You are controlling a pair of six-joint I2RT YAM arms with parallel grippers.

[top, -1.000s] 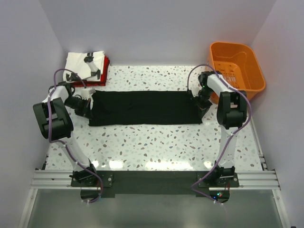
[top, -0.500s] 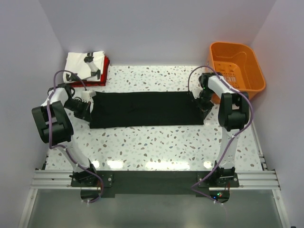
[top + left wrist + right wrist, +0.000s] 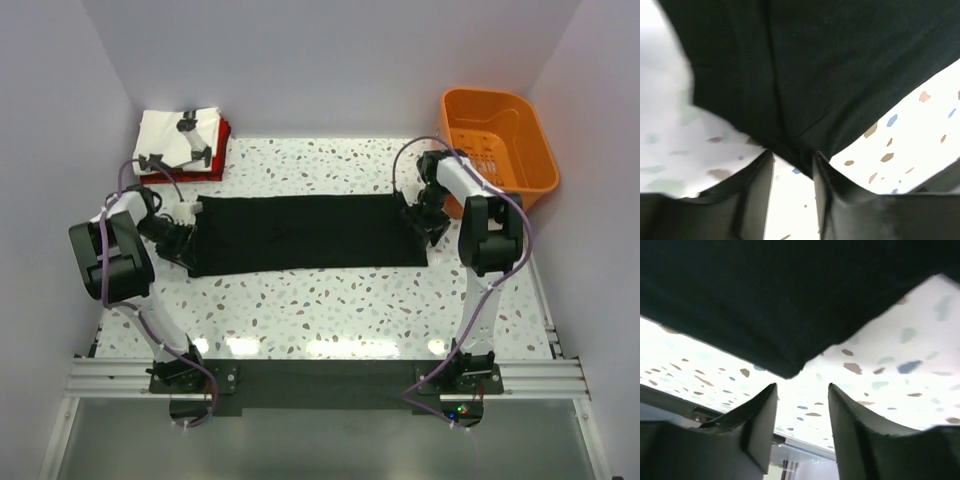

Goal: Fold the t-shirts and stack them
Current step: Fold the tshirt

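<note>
A large black t-shirt [image 3: 305,232] lies folded into a long flat band across the middle of the table. My left gripper [image 3: 183,237] is at its left end, open, and a corner of the black cloth [image 3: 790,90] lies just off the fingertips [image 3: 765,165]. My right gripper [image 3: 422,222] is at the band's right end, also open. There the cloth's corner [image 3: 785,365] lies just beyond the fingertips, nothing between them. A white t-shirt with black print [image 3: 180,142] lies folded on a red t-shirt [image 3: 222,142] at the back left.
An orange plastic basket [image 3: 500,145] stands at the back right, close behind my right arm. The enclosure's pale walls close in the left, right and back sides. Speckled table [image 3: 330,300] shows in front of the black shirt.
Both grippers were shut on the ends of the black t-shirt and have now opened, letting the cloth lie on the table. The shirt's left near corner has shifted slightly toward the front.
</note>
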